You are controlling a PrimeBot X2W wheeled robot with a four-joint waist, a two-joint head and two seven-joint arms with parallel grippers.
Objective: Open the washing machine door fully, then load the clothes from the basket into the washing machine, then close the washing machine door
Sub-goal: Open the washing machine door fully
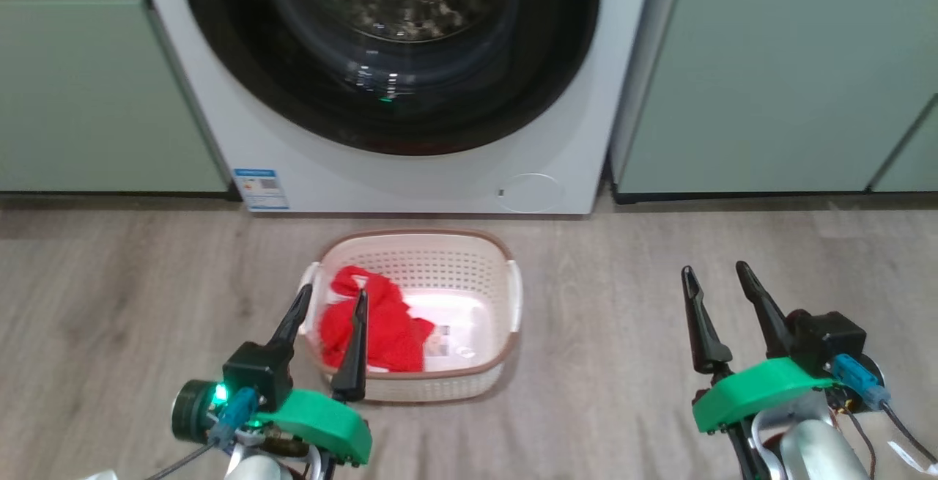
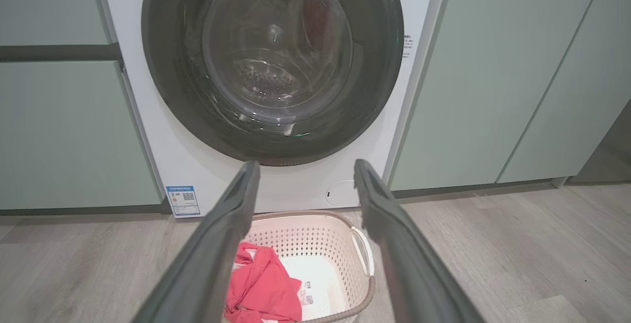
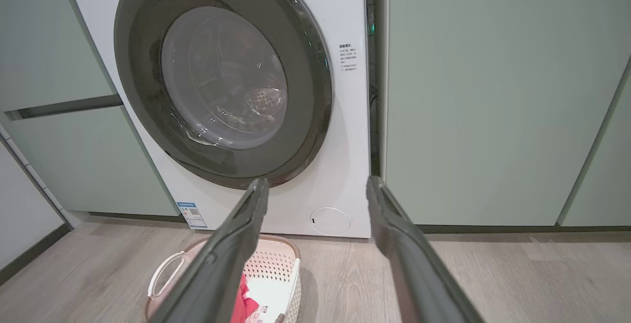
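Head view: the washer (image 1: pixel 220 121) stands between pale green cabinets (image 1: pixel 769 69), and its door (image 1: pixel 390 33) sits flush against the front, closed. The basket (image 1: pixel 440 264) is on the floor (image 1: pixel 623 319) just in front of the washer, and the clothes (image 1: pixel 370 326) are bunched in its left half. The left gripper (image 1: pixel 333 293) hangs over the basket's near left corner with its fingers spread and nothing between them. The right gripper (image 1: pixel 714 269) is well apart to the right over bare floor, also spread and empty.

Left wrist view: the two fingers frame the basket below and the closed door above. The clothes lie low in the basket, beside the label on its bottom.

Right wrist view: the door is seen at an angle, its rim lying tight to the washer front. I cannot make out a handle or recess along the rim. The basket's corner shows between the fingers at the bottom.

By my reading, the first step, opening the door, is not yet begun, and no loading can start until it is done. The next move calls for a gripper to reach forward to the door's rim, hook the free edge and swing it wide. The basket sits close below, so the swing should stay clear of it.
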